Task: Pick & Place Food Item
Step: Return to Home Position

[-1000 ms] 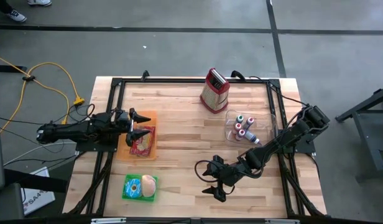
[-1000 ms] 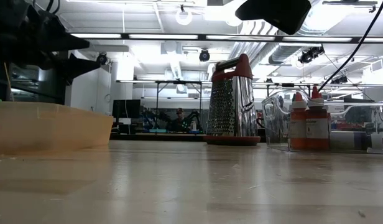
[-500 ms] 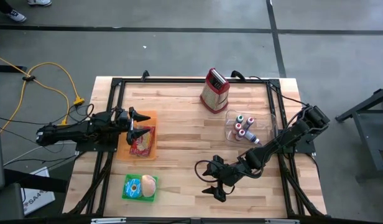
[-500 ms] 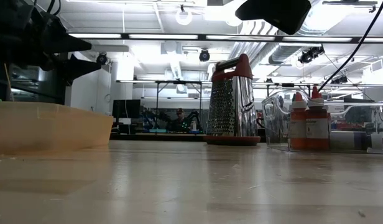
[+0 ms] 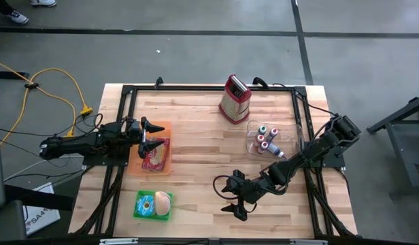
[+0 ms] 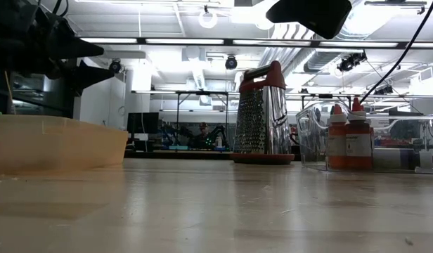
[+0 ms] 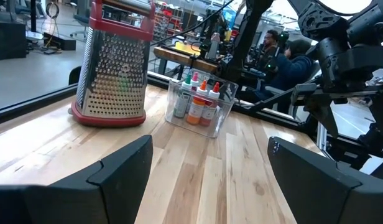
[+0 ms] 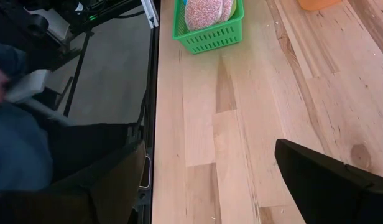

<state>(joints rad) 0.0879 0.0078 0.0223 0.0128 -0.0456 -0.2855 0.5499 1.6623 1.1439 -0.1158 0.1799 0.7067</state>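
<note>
Both grippers empty, donuts in the basket, arms due to pull back home.

The left gripper (image 5: 157, 135) has its fingers spread wide with nothing between them, and hangs over the orange tray (image 5: 166, 127), where one reddish food piece (image 5: 155, 156) lies. The right gripper (image 5: 223, 196) is just as wide open and empty, well above bare table (image 5: 196, 136) near the front edge, facing the green basket (image 8: 210, 40). The donuts (image 5: 162, 201) sit inside that basket, at the table's front left corner; at least two show, but the exact count is hard to tell. The placing looks finished, so the step in hand seems to be the retreat. That calls for each arm to lift and fold back without brushing the tray or basket. Also on the table are one grater (image 5: 235, 99) and one clear box (image 5: 252, 126) holding about five bottles (image 5: 266, 139).
</note>
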